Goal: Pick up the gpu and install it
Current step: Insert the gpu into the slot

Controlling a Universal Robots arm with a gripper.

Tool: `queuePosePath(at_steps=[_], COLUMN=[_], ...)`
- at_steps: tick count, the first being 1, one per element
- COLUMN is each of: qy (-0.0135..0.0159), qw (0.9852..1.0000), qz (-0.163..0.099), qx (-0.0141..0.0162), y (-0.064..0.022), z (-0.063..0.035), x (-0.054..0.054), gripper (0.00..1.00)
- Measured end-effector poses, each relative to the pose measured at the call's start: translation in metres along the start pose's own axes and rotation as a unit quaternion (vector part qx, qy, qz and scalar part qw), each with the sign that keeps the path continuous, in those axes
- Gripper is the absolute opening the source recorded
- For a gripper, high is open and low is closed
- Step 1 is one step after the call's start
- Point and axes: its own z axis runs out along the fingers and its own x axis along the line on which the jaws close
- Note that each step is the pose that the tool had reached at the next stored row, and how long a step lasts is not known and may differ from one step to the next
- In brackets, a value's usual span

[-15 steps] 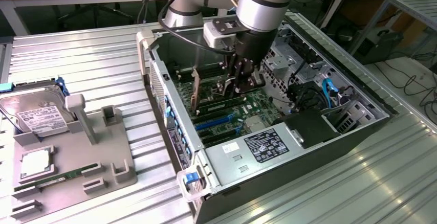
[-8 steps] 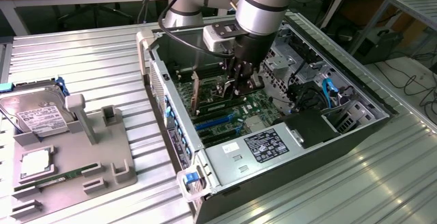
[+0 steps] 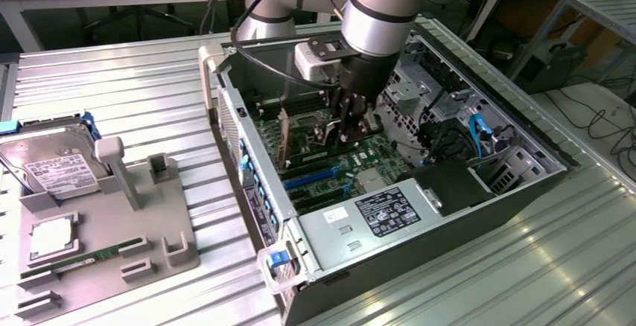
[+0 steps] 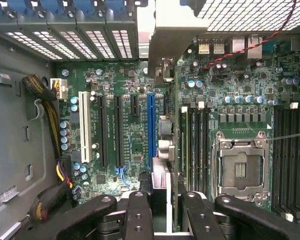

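My gripper (image 3: 350,126) is down inside the open computer case (image 3: 249,192), over the green motherboard (image 3: 338,166). It is shut on the gpu (image 4: 165,75), a thin card held upright and seen edge-on between the two black fingers (image 4: 139,212). The card's metal bracket end (image 4: 162,30) points at the case's rear slot covers. The gpu hangs just beside the long blue expansion slot (image 4: 151,130); I cannot tell whether its lower edge touches the board. In the exterior view the gpu (image 3: 284,136) shows as a narrow vertical strip on the side of the fingers toward the exterior view's left.
The bare CPU socket (image 4: 240,167) and memory slots (image 4: 195,145) lie close to the card. A white slot (image 4: 83,125) and black slots sit beyond the blue one. Outside the case, a grey holder (image 3: 109,214) carries a hard drive (image 3: 59,166) and a memory stick (image 3: 80,260).
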Motion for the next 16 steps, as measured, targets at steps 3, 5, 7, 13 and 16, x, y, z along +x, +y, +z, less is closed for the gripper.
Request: queuePosePath(at_steps=[3, 5, 7, 13, 16], qy=[0.0003, 0.0003, 0.0003, 0.0003, 0.0002], qw=[1.0000, 1.0000, 1.0000, 1.0000, 1.0000], qz=[0.000, 0.000, 0.000, 0.000, 0.000], qx=[0.0000, -0.0002, -0.0007, -0.0012, -0.0012], y=[0.0005, 0.0006, 0.0007, 0.0011, 0.0013], z=[0.0009, 0.0012, 0.0018, 0.0027, 0.0040], x=[0.0001, 0.0000, 0.0001, 0.0001, 0.0001], gripper=[0.28, 0.28, 0.28, 0.28, 0.28])
